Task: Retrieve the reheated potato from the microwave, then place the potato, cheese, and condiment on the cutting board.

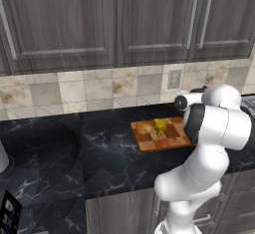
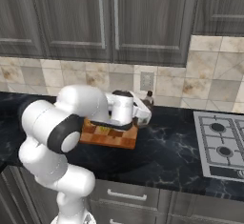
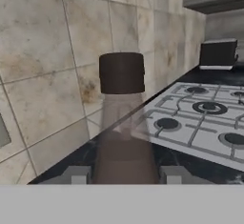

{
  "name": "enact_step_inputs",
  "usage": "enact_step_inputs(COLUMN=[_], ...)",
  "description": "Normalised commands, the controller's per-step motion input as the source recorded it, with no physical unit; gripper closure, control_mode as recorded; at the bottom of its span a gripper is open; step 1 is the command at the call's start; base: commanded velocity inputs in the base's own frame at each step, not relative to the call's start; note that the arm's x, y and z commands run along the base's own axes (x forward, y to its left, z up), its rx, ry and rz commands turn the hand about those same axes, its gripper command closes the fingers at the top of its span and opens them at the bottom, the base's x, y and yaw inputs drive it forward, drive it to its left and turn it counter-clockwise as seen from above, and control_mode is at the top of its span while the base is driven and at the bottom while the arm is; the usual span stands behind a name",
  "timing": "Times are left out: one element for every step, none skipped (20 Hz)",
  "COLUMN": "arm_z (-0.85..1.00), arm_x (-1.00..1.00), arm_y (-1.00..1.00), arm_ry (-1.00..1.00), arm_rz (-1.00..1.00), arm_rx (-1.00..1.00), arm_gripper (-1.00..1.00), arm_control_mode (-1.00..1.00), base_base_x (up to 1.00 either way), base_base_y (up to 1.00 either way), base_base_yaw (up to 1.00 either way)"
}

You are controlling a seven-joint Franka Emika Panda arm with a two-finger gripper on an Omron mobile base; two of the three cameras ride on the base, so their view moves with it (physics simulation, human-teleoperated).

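Note:
The condiment bottle (image 3: 121,118), dark-capped with a brownish body, stands upright between my two finger tips. My gripper (image 3: 123,174) is shut on its lower body. From the right base view the bottle's cap (image 2: 148,95) pokes up just behind my hand, close to the tiled wall and right of the cutting board (image 2: 121,142). On the checkered cutting board (image 1: 172,141) lie the golden-brown potato (image 1: 143,127) and, touching it on the right, the yellow cheese wedge (image 1: 160,126). My arm hides the board's right end. Whether the bottle's base touches the counter I cannot tell. The microwave's edge shows at the bottom-left corner of the left base view.
A grey stovetop (image 2: 221,144) with burners (image 3: 205,118) lies right of the bottle. A dark box-shaped appliance (image 3: 218,54) stands beyond the stove. A wall outlet (image 2: 146,81) sits above the bottle. Dark wall cabinets hang overhead. The black marble counter (image 1: 99,153) stretches left of the board.

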Motion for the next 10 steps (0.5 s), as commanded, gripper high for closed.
enact_step_inputs(arm_z=[0.01,0.02,0.06,0.10,0.08,0.08,0.06,0.03,0.00,0.00], arm_x=[-0.52,-0.53,-0.50,-0.48,-0.46,-0.44,-0.45,-0.45,-0.43,-0.40], arm_y=[0.35,0.33,0.30,0.29,0.33,0.34,0.35,0.35,0.32,0.31], arm_ry=[-0.10,-0.12,-0.10,-0.10,-0.09,-0.09,-0.11,-0.12,-0.13,-0.11], arm_rz=[0.07,0.08,0.08,0.09,0.09,0.09,0.09,0.09,0.09,0.09], arm_rx=[0.03,0.02,0.02,0.01,0.00,0.00,0.00,0.00,0.00,0.00], arm_gripper=[1.00,1.00,1.00,1.00,1.00,1.00,1.00,1.00,1.00,1.00], arm_control_mode=[-1.00,-1.00,-1.00,-1.00,-1.00,-1.00,-1.00,-1.00,-1.00,-1.00], base_base_x=[0.00,0.00,0.00,0.00,0.00,0.00,0.00,0.00,0.00,0.00], base_base_y=[0.00,0.00,0.00,0.00,0.00,0.00,0.00,0.00,0.00,0.00], base_base_yaw=[0.00,0.00,0.00,0.00,0.00,0.00,0.00,0.00,0.00,0.00])
